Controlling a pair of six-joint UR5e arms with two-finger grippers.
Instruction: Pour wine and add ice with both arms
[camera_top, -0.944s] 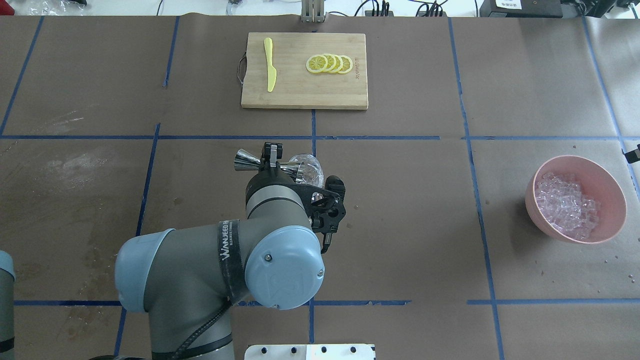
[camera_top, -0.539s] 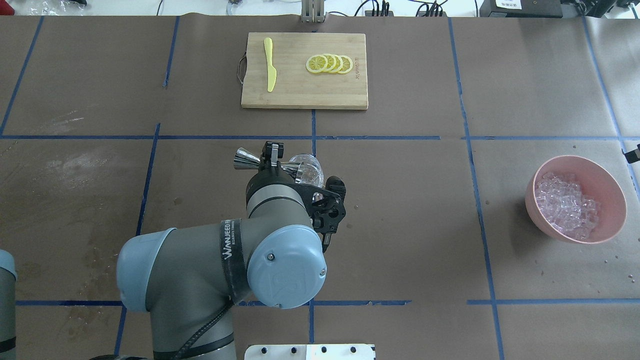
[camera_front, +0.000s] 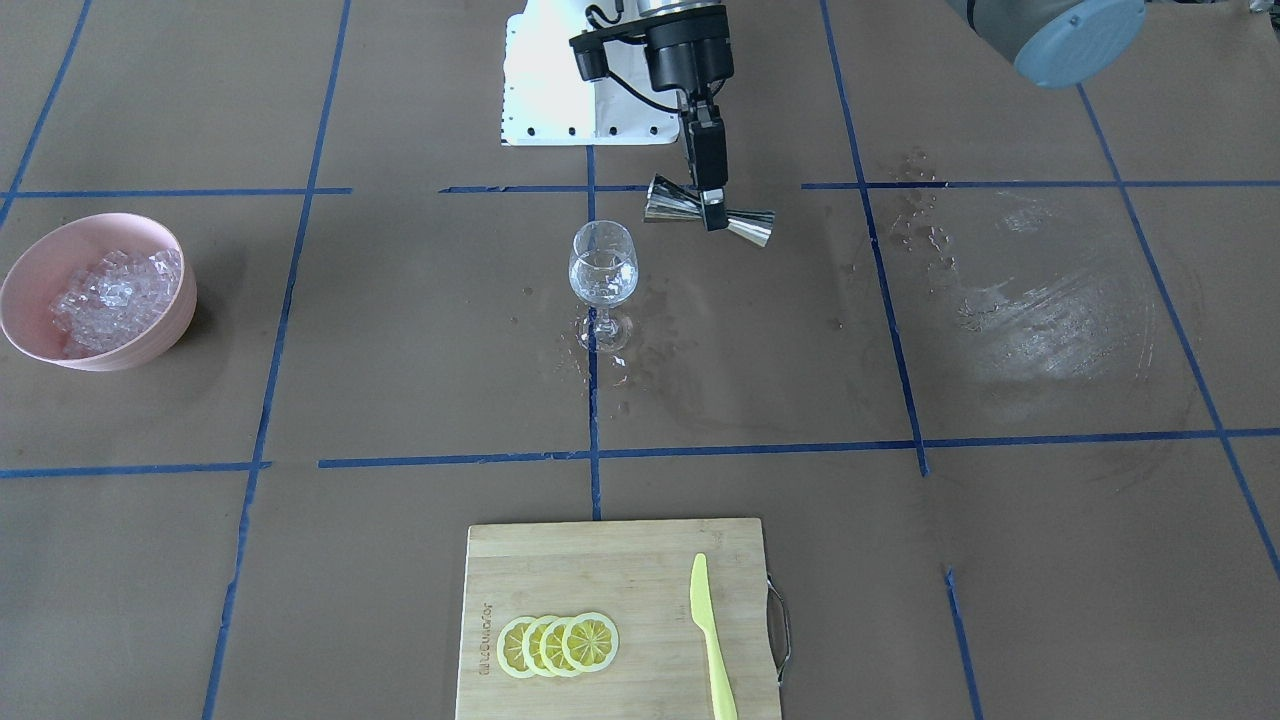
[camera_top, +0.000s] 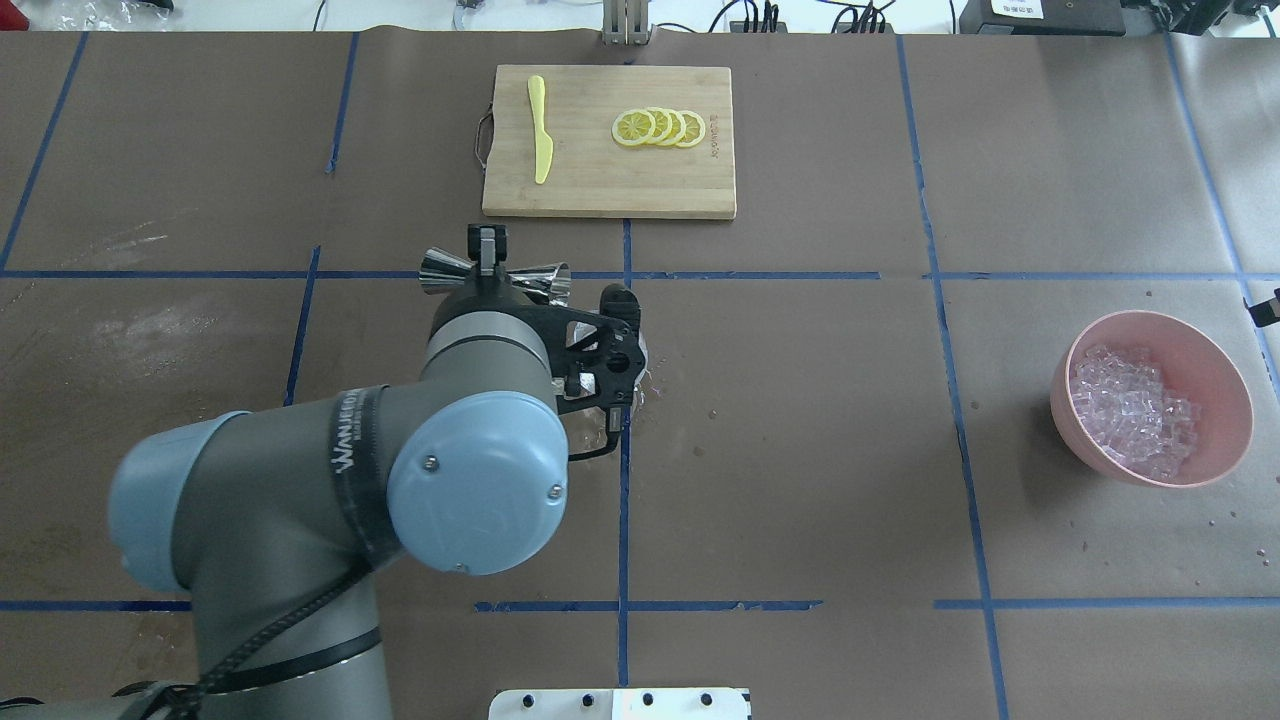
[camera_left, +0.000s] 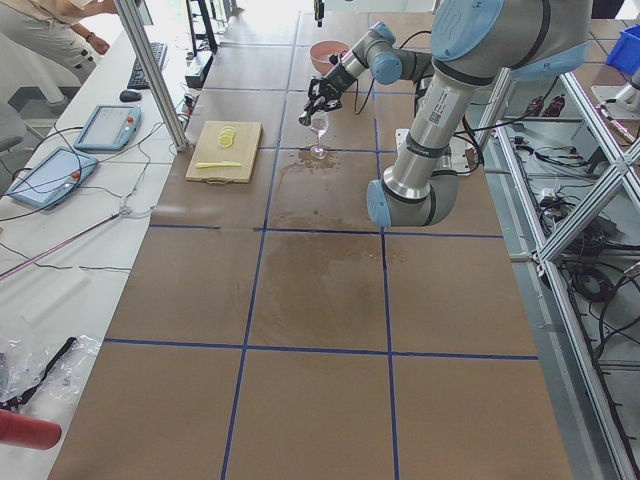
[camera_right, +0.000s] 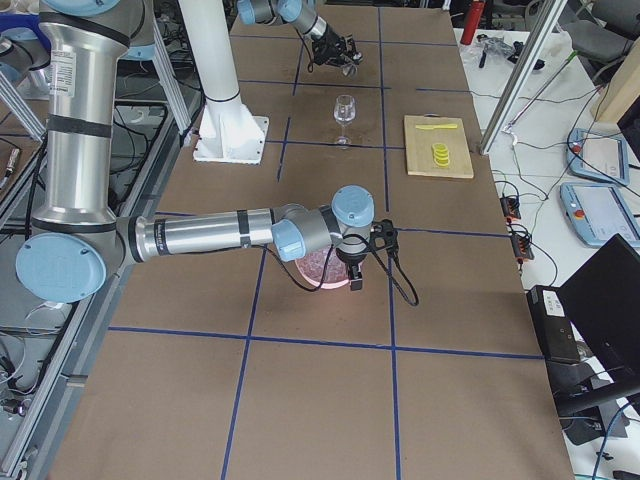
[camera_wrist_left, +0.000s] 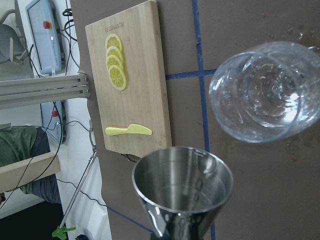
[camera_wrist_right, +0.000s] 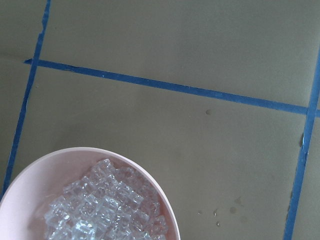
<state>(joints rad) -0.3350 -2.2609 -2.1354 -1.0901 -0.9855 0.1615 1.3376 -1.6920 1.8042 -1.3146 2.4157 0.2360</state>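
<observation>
One steel jigger tight in left tool, beside glass; right tool near ice, openness unclear.

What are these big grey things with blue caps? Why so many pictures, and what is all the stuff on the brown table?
Those are two robot arms, the left arm and the right arm. Each ends in a two-finger pincher called a gripper. The pictures show one moment from several cameras: one above, one facing the robot, one at each end, one on each wrist. The left gripper is shut on a metal measuring cup, held sideways beside a wine glass with a little clear liquid. Far off stands a pink bowl of ice; the right gripper is near it, and I cannot tell if it is open. A cutting board holds lemon slices and a yellow knife.
</observation>
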